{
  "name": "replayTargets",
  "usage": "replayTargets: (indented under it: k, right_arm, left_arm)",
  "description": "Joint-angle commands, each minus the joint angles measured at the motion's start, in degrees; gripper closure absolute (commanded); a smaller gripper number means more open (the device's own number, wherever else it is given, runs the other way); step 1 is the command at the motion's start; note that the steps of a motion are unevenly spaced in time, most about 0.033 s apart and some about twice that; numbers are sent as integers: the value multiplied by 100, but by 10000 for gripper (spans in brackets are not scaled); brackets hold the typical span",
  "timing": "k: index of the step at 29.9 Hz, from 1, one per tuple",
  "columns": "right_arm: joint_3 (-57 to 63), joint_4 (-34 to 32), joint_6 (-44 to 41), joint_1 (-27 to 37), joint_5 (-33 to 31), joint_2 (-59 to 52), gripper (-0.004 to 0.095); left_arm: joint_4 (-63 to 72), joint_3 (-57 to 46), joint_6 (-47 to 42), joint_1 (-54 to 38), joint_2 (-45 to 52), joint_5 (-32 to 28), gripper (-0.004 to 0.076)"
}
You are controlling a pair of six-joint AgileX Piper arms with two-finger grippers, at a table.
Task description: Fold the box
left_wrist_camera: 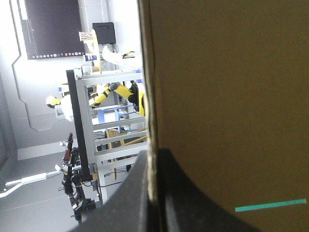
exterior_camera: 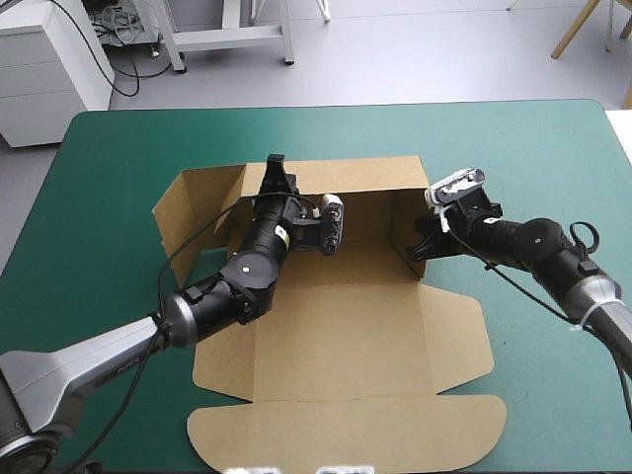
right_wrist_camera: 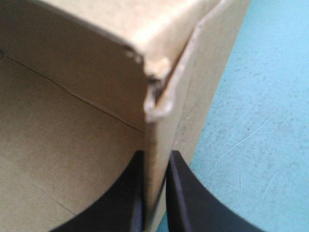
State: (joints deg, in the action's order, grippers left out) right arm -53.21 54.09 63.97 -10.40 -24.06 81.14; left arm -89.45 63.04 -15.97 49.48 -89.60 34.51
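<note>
The brown box (exterior_camera: 336,326) lies at the table's middle, its base flat and its rounded lid (exterior_camera: 346,434) spread flat toward the front edge. The back wall (exterior_camera: 365,178) and the right side wall stand raised. My left gripper (exterior_camera: 276,170) pinches the back wall's top edge near its left end; in the left wrist view the board (left_wrist_camera: 227,96) runs between my left gripper (left_wrist_camera: 152,157). My right gripper (exterior_camera: 420,247) is shut on the right wall by the back right corner; there the wall's dented corner (right_wrist_camera: 155,104) rises ahead of my right gripper (right_wrist_camera: 155,159).
The box's left flap (exterior_camera: 188,212) leans outward at the back left. A side flap (exterior_camera: 459,341) lies flat on the right. The teal-green cover (exterior_camera: 553,148) shows on every side of the box, and beside the wall (right_wrist_camera: 260,121) in the right wrist view.
</note>
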Motion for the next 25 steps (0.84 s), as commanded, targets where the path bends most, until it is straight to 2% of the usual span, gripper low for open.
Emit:
replayTargets:
  k: [1, 3, 5, 7, 11, 13, 25]
  right_arm:
    - [-167, 312, 214, -59, -163, -184, 926]
    - [-167, 331, 214, -59, -153, -184, 926]
    - [-167, 343, 214, -59, -153, -184, 926]
    - [-167, 343, 214, -59, -141, -184, 926]
    - [-167, 355, 191, -59, -22, -184, 926]
    - [-167, 384, 191, -59, 18, -184, 926]
    - [-167, 409, -136, -59, 347, -184, 926]
  left_arm:
    - [-324, 163, -10, 51, 195, -333, 732]
    - [-324, 163, -10, 51, 195, -434, 717]
    - [-324, 163, -10, 62, 195, -491, 668]
    - [-324, 163, -10, 62, 195, -504, 595]
    - [-312, 163, -10, 62, 251, -508, 400]
    - [-312, 163, -53, 62, 311, -482, 346]
    - [-161, 163, -293, 691, 750, -239, 339]
